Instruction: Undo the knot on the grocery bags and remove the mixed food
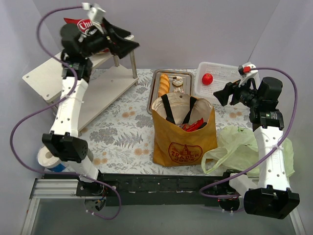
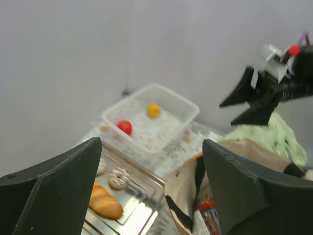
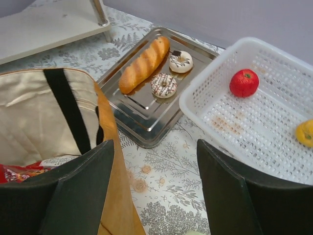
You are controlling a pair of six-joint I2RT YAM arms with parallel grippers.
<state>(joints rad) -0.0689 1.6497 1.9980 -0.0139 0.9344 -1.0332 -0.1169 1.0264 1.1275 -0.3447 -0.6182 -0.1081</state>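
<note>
Left gripper: jaws wide, nothing between them, up high at far left over the white shelf. A red-white snack packet shows just behind that wrist; can't tell if it rests on the shelf top. Right gripper: also wide and empty, hovering at right above the gap between the tote and the white mesh basket. Further out, the steel tray at far centre holds the baguette and 2 donuts. The basket at far right holds the apple and the orange. The green plastic bag lies slack at near right beside the right arm; it looks opened and emptied, no knot visible. The tote stands upright in the centre, mouth open, black handles hanging inside, red packets in it. My read: untying is done, fruit and bakery items are out, maybe 1 packet is out. What's left is the packets in the tote; how many can't be read from here.
</note>
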